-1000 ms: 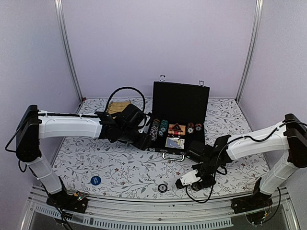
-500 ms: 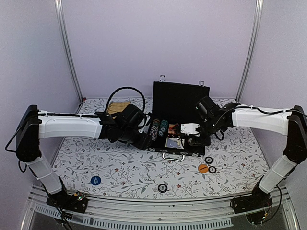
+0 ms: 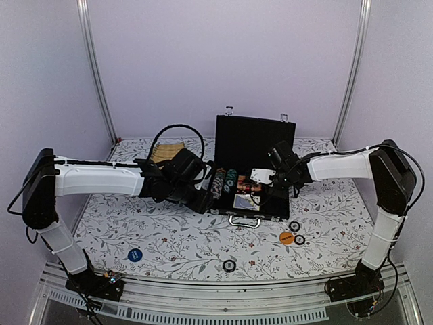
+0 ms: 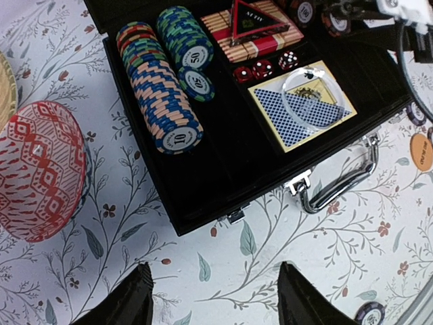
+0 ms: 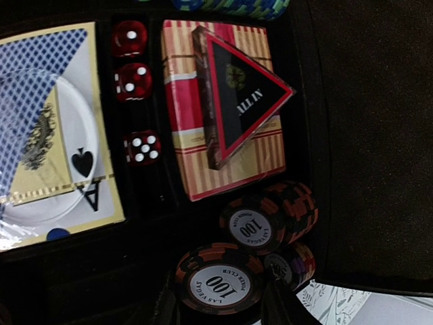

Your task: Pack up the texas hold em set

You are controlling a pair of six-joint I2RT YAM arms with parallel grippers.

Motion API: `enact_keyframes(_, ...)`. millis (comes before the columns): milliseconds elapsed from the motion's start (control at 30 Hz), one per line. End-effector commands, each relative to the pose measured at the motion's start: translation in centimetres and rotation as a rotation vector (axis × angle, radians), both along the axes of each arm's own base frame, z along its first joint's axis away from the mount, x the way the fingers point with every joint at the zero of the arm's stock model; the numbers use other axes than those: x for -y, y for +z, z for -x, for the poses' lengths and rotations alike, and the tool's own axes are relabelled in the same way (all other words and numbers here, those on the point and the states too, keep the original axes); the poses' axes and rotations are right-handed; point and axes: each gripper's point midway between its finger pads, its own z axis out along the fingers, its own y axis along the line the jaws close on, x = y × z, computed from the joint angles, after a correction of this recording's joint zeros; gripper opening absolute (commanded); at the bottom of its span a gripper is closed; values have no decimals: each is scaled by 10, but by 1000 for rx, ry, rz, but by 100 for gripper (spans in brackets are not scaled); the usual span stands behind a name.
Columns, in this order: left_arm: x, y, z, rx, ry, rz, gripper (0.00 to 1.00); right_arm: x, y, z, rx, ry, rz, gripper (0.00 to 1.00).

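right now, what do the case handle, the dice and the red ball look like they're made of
Case handle: polished metal, probably chromed, going by its mirror-bright glints.
Dice: translucent red plastic, glossy, with white pips.
Red ball: seemingly woven fibre or fabric, matte, with a red-and-white diamond pattern. The exact material can't be told.

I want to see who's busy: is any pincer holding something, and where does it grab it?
The right pincer seems to grip a black-and-orange chip stack by its round edge, over the briefcase. The left pincer is open, holding nothing.
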Motion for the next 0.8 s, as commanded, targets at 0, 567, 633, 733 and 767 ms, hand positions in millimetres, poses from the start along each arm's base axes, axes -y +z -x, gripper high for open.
enact_keyframes(0,-2,3,-4,14,17,17,63,-3,1,-23,95,-34,11,32)
enact_keyframes(567,-3,2,-8,13,13,16,63,4,-24,-39,187,-18,109,46)
enact_keyframes(633,-2,4,-9,14,11,17,63,3,-22,-39,190,-16,103,48)
enact_keyframes(733,-2,4,-10,16,13,14,63,2,-17,-38,195,-12,89,52)
enact_keyframes(767,-2,3,-10,14,11,14,63,2,-13,-38,201,-10,84,53)
